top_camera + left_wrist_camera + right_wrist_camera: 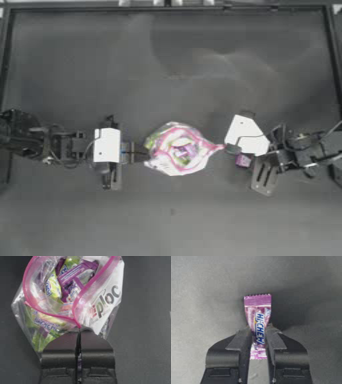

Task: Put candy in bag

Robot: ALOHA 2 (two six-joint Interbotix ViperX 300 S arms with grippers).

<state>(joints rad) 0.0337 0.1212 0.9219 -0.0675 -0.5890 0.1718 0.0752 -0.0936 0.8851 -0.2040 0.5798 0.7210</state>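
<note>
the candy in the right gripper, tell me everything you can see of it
The candy is a small flat rectangular sweet in a shiny pink-purple and white wrapper with a crimped end and Hi-Chew lettering. The right gripper is shut on its lower half, so the crimped end sticks out beyond the jaws. It hangs above the table, right of the bag, touching nothing else.

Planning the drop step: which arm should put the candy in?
Right. The right gripper already pinches the candy, just right of the bag. The left gripper is shut on the bag's seal edge, holding its mouth open.
</note>
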